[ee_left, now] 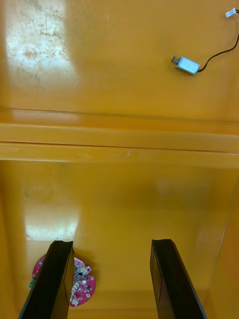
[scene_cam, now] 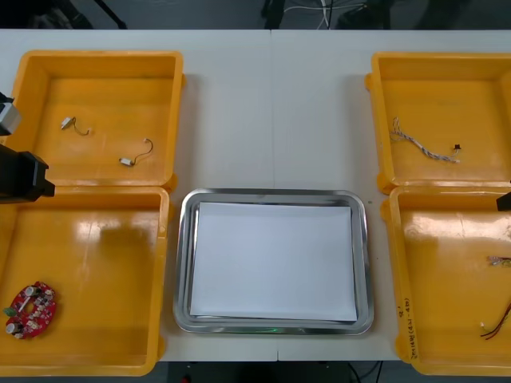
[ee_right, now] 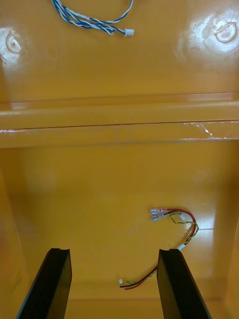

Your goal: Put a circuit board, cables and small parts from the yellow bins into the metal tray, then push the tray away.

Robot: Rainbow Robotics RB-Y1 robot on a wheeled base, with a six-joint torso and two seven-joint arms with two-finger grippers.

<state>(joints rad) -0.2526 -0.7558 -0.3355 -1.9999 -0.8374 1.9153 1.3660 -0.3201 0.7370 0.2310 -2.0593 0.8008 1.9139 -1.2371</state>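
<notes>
Table (scene_cam: 271, 112): light surface, viewed steeply from above, with the work laid out across it.
Metal tray (scene_cam: 182, 271): placed at the near middle, between the two near bins — shiny rim, white inside.
Far left bin (scene_cam: 100, 57): yellow; two small metal parts (scene_cam: 128, 161) are seen on its floor, well apart, each with a thin dark lead.
Near left bin (scene_cam: 80, 369): yellow; the round red circuit board (scene_cam: 30, 309) is lying flat in the near outer corner.
Left gripper (ee_left: 110, 244): held over the near left bin, fingers spread wide with nothing between them. The circuit board is partly covered by one finger in the wrist view, and the other finger is well clear of it.
Left arm (scene_cam: 22, 175): caught at the left edge of the front view, over the seam between the two left bins.
Far right bin (scene_cam: 439, 57): yellow; the twisted blue and white cable (scene_cam: 423, 145) is stretched across its floor.
Near right bin (scene_cam: 402, 303): yellow; the red and yellow cable (scene_cam: 497, 325) is found towards the outer side.
Right gripper (ee_right: 114, 251): held over the near right bin, fingers wide apart and gripping nothing — the red and yellow cable curls just beside one finger, with its tail end lying between the two.
</notes>
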